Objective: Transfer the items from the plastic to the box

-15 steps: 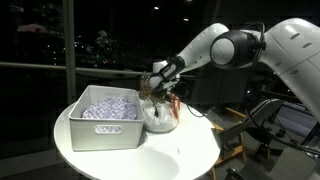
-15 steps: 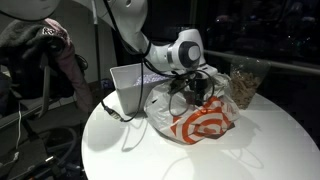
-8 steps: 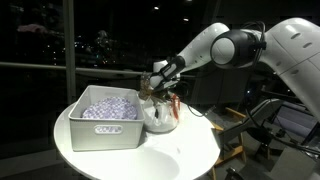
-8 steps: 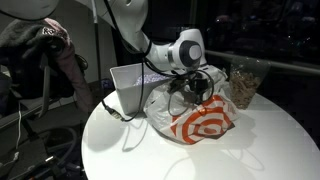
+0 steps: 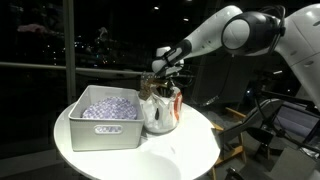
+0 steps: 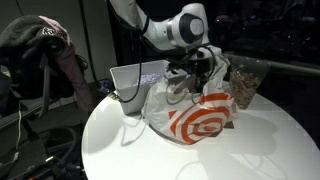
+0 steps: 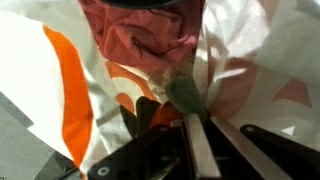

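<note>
Standing on the round white counter [image 5: 185,152], the white box [image 5: 100,130] holds a heap of pale lavender speckled material [image 5: 108,105] that reaches nearly to its rim. In both exterior views the box [image 6: 135,85] shows its outer wall, and its contents are visible there.

Just beside the box, at its corner, sits the plastic bag [image 5: 160,110], crinkly and whitish. Its facing side carries an orange-red ring pattern [image 6: 200,118]. The upper part of the bag is drawn up toward the end effector [image 5: 160,80], which hangs directly over the bag's mouth in both exterior views.

In the wrist view the end effector [image 7: 188,100] has its fingers [image 7: 198,145] pressed almost together. They pinch a fold of the bag's thin film, with a small grey-green bit [image 7: 184,94] right at the tips. Whether that bit is one of the items or only part of the bag cannot be told.

Deeper in the bag lies a crumpled pink-red soft item [image 7: 140,35], framed by white film and an orange stripe [image 7: 62,95].

Behind the bag, near the counter's far edge, stands a clear container with brownish contents [image 6: 243,85].
</note>
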Robot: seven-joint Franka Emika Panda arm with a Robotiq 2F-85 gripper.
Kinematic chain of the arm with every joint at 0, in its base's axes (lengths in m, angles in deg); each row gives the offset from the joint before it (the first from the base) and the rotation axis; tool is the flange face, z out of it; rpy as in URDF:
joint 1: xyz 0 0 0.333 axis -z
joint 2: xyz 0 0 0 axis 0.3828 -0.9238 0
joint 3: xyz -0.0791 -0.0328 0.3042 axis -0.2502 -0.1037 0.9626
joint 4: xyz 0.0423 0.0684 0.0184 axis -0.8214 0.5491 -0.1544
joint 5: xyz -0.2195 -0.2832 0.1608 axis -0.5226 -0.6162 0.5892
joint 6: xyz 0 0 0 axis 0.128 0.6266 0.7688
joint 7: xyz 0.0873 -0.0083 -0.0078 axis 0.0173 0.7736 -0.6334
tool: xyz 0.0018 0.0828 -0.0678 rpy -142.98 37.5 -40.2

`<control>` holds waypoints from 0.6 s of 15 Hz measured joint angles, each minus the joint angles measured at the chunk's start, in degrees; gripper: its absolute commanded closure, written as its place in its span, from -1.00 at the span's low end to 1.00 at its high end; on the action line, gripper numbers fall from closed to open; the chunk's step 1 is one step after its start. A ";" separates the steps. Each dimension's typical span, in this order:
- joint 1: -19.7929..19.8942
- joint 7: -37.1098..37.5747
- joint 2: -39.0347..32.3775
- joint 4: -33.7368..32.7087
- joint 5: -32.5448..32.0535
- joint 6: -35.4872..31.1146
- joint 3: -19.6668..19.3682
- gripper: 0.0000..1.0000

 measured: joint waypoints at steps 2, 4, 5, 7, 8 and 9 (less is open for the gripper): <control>0.48 -0.55 3.16 1.43 0.83 1.91 1.15 0.96; 1.10 -2.15 6.31 3.04 1.88 4.51 2.58 0.96; 1.51 -3.35 7.72 3.73 2.40 6.30 3.43 0.96; 2.47 -6.88 9.91 4.83 4.17 9.50 5.27 0.96; 2.93 -8.31 10.69 5.24 5.09 10.65 6.06 0.96; 3.21 -9.21 11.14 5.52 5.50 11.36 6.50 0.96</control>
